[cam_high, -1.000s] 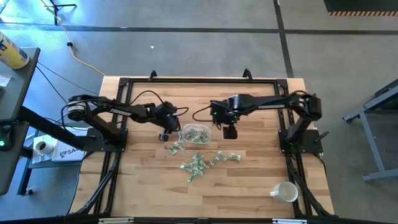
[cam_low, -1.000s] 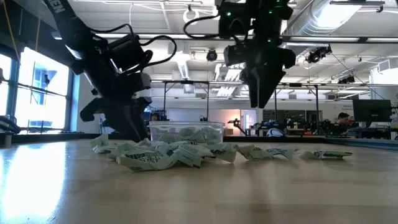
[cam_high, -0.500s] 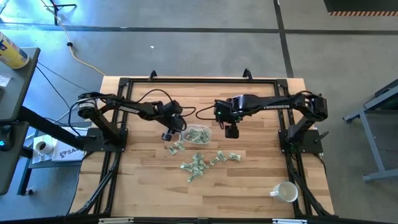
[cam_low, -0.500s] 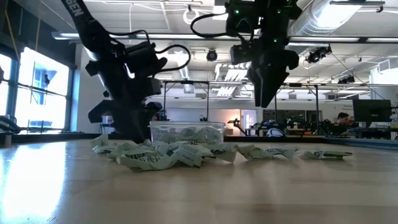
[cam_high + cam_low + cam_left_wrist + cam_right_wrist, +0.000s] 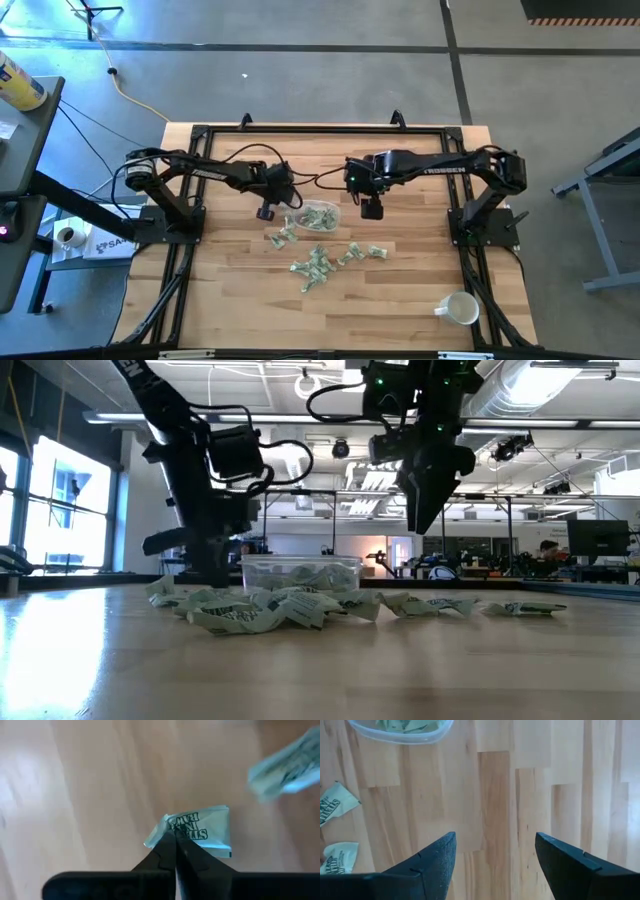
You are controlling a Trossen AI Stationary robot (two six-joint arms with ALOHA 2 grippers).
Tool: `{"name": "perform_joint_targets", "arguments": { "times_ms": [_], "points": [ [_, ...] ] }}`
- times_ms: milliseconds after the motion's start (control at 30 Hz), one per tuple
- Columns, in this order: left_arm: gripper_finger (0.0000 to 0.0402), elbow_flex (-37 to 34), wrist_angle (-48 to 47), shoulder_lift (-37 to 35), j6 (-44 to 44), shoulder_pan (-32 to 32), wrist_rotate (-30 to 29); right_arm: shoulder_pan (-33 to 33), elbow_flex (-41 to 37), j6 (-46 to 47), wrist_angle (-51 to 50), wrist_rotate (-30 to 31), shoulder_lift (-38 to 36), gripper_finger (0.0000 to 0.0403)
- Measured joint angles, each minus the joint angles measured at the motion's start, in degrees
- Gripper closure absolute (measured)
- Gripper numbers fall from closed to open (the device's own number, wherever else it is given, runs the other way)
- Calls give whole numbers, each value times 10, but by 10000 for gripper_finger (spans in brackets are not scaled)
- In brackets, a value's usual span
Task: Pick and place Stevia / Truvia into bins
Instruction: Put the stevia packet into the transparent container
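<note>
Green-and-white Stevia packets lie scattered on the wooden table near the clear bin, which holds several more. My left gripper is low over the table just left of the bin. It is shut on one packet. My right gripper hangs open above bare wood to the right of the bin, with nothing between its fingers. The low view shows it well above the table. My left gripper pinches the packet's crumpled edge between its two fingertips, which point steeply down at it from above. The rest of the packet spreads out beyond the fingertips, printed face up. I cannot tell whether the packet rests on the table.
A white mug lies at the table's near right corner. Loose packets lie on the near side of the bin. A black frame runs along the table's far edge and sides.
My left arm has reached a little toward the bin, and its wrist has tipped, so the gripper points more steeply down at the table.
</note>
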Motion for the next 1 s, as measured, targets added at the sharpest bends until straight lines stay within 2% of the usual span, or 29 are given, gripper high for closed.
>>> {"name": "perform_joint_targets", "arguments": {
  "times_ms": [67,167,367,467,633,933,1000],
  "points": [
    [363,13,-38,-10,-12,0,-19,-6,0,0,2,0,0,141],
    [381,48,-70,-38,-45,0,-17,-14,0,-1,6,0,0,141],
    [377,97,-49,-69,-114,0,72,-25,0,-39,25,-4,0,141],
    [379,116,-21,-72,-149,0,102,-33,-4,-59,42,-30,0,141],
    [379,117,34,-65,-194,-5,181,-43,-37,-85,64,-63,0,141],
    [338,116,59,-2,-270,-40,222,-41,-47,-103,139,-83,0,141],
    [328,116,53,6,-291,-41,212,-40,-47,-102,132,-99,0,141]
  ]
}}
